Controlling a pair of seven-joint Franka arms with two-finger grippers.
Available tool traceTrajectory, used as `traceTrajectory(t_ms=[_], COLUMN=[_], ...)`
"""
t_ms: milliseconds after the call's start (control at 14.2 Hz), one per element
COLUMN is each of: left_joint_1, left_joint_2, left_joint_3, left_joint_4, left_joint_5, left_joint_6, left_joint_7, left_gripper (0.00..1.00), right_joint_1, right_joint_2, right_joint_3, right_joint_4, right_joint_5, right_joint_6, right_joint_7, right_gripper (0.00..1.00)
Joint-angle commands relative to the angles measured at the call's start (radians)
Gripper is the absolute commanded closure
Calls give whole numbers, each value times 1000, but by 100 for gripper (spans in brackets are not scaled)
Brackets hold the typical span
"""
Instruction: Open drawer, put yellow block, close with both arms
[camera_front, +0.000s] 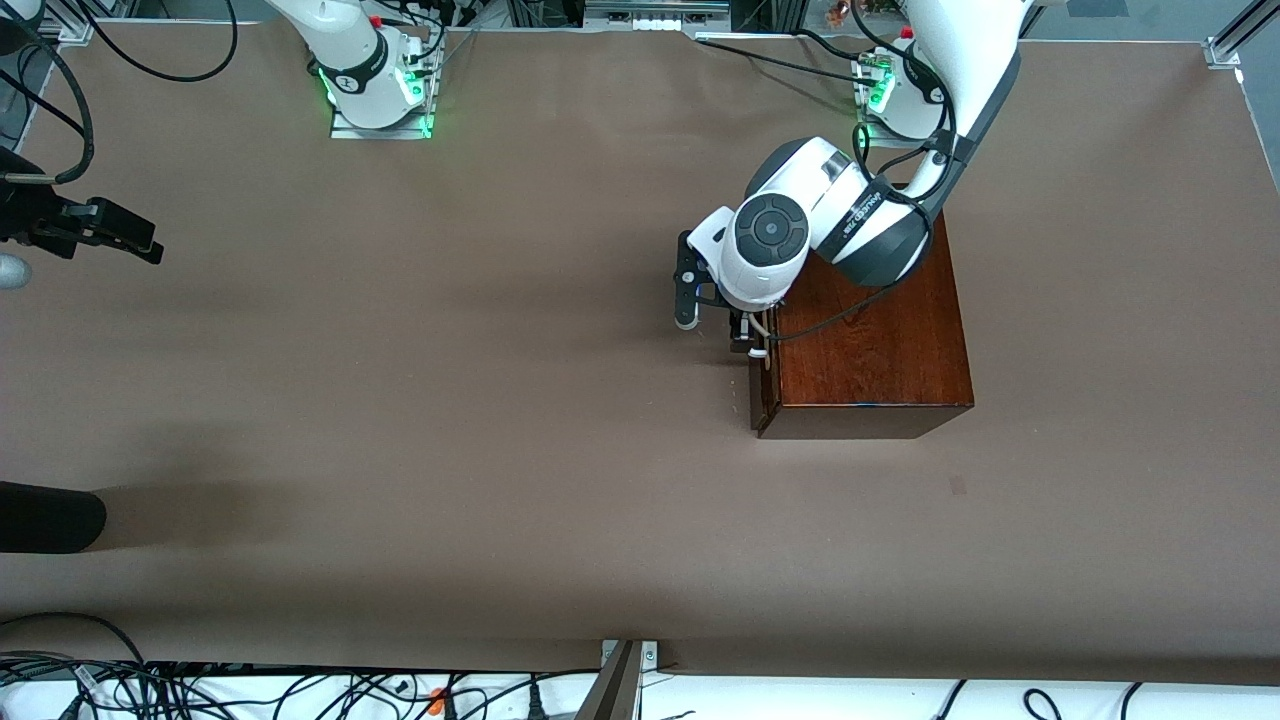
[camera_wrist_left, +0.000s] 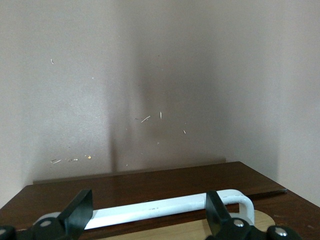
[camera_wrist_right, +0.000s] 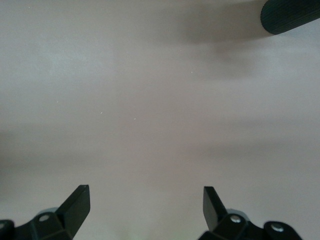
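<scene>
The dark mahogany box (camera_front: 880, 340) stands toward the left arm's end of the table. The drawer (camera_front: 760, 395) has its dark front on the box's side that faces the right arm's end, with the white bar handle (camera_front: 762, 345) on it. My left gripper (camera_front: 744, 332) is down at the handle. In the left wrist view it (camera_wrist_left: 148, 207) is open, one finger near each end of the handle (camera_wrist_left: 165, 206), and a strip of pale wood (camera_wrist_left: 200, 231) shows beside the dark front (camera_wrist_left: 150, 185). My right gripper (camera_front: 140, 238) waits, open and empty (camera_wrist_right: 145, 200), over bare table at the right arm's end. The yellow block is out of view.
A black rounded object (camera_front: 50, 518) reaches in at the right arm's end of the table, nearer to the front camera; it also shows in the right wrist view (camera_wrist_right: 292, 15). Cables (camera_front: 300, 690) lie along the front edge. The brown table (camera_front: 450, 420) spreads between the two arms.
</scene>
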Motion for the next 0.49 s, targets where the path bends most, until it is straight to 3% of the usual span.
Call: traceTrajectory(t_ms=[0,211,421], left_joint_1=[10,10,50], left_joint_2=[-52,-132,-169], left_joint_3=[-5,-7,1], left_joint_4=[4,33,133], left_joint_5=[10,-47,-64], left_joint_6=[-24,-82,-256], left_joint_7=[-4,-160,-327], left_gripper=[0,0,0], right_joint_1=[8,8,8], right_joint_2=[-21,-20,-20], right_joint_3=[-8,-5,-4], right_joint_4=[-4,-4,-4], right_joint_5=[4,4,4], right_joint_6=[-7,1,-2], right_joint_7=[5,5,5], right_gripper=[0,0,0])
